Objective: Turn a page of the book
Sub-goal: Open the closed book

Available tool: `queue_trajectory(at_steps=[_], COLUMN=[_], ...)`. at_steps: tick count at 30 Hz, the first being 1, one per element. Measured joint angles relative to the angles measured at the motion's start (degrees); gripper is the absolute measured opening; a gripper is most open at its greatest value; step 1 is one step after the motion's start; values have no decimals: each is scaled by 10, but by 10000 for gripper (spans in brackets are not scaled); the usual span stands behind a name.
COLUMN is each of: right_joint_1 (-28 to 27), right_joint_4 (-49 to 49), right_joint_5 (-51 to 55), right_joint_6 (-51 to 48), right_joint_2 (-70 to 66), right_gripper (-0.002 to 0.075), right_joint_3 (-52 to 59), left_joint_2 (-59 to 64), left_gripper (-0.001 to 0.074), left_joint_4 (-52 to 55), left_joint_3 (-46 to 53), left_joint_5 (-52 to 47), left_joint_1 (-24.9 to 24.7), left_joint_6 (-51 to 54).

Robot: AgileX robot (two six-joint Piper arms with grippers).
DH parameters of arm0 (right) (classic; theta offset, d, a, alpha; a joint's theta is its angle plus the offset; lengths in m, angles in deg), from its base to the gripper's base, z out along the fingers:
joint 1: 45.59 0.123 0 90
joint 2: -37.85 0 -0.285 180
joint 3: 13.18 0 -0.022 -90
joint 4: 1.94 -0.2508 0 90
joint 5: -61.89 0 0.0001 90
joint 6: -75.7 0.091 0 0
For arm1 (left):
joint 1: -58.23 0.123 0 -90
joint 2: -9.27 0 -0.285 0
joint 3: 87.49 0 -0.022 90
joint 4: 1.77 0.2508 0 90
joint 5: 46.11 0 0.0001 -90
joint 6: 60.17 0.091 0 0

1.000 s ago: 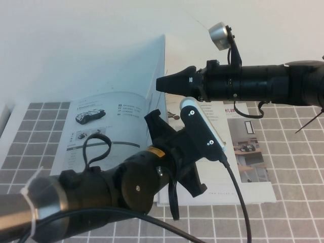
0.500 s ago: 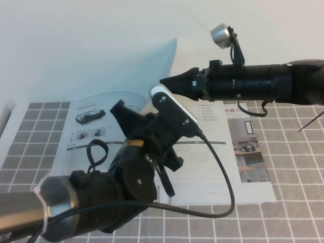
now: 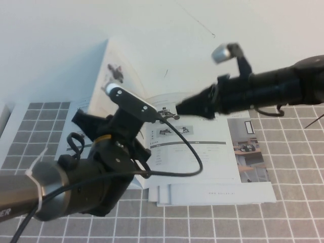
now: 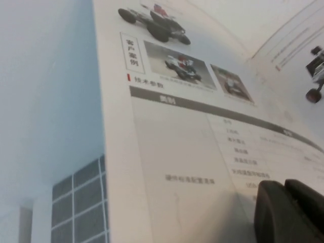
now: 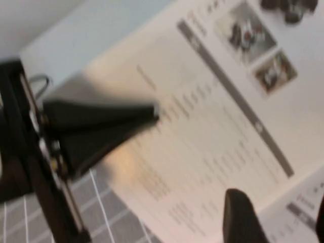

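The book (image 3: 197, 152) lies open on the checked cloth. Its page (image 3: 112, 71) stands raised at the left and shows a wheeled vehicle photo. It fills the left wrist view (image 4: 172, 131). My left gripper (image 3: 81, 118) is shut and empty, and sits in front of the lower part of the raised page. Its closed fingertips (image 4: 273, 207) show right next to the leaf. My right gripper (image 3: 181, 108) hovers above the right-hand page near the spine. It is open and empty, with one finger (image 5: 243, 217) over the printed page (image 5: 217, 126).
A magazine with a room photo (image 3: 249, 147) lies under the book at the right. The grey checked cloth (image 3: 293, 167) covers the table. A white wall stands behind. My left arm (image 5: 96, 124) shows dark in the right wrist view.
The raised page has swung from the middle over to the left. My left gripper moved left with it. My right gripper dropped a little and moved slightly to the right.
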State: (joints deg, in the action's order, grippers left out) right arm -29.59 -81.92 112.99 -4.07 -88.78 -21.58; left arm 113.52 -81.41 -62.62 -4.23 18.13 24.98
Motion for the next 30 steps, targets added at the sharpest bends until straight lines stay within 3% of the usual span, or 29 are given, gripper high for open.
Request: queue_trajectory(at_steps=[5,14,22,30], right_joint_1=[18,22,22,1], right_joint_4=[96,119,115,72], right_joint_5=[-1,8,9,46], right_joint_6=[35,54,57,84], right_joint_2=[-42,-124,-131,-127], right_gripper=[218,67,46,44], right_joint_3=[0,0,-1,-30], left_joint_2=[22,77,109,29], left_gripper=[-4,-4,-4,-4], left_joint_4=[-59,-145,-184,-200], left_joint_3=[0,0,0,-1], left_joint_5=[-1,-53,-106,-11], left_joint_1=[24,40,40,40], left_joint_6=[1,15,53,88])
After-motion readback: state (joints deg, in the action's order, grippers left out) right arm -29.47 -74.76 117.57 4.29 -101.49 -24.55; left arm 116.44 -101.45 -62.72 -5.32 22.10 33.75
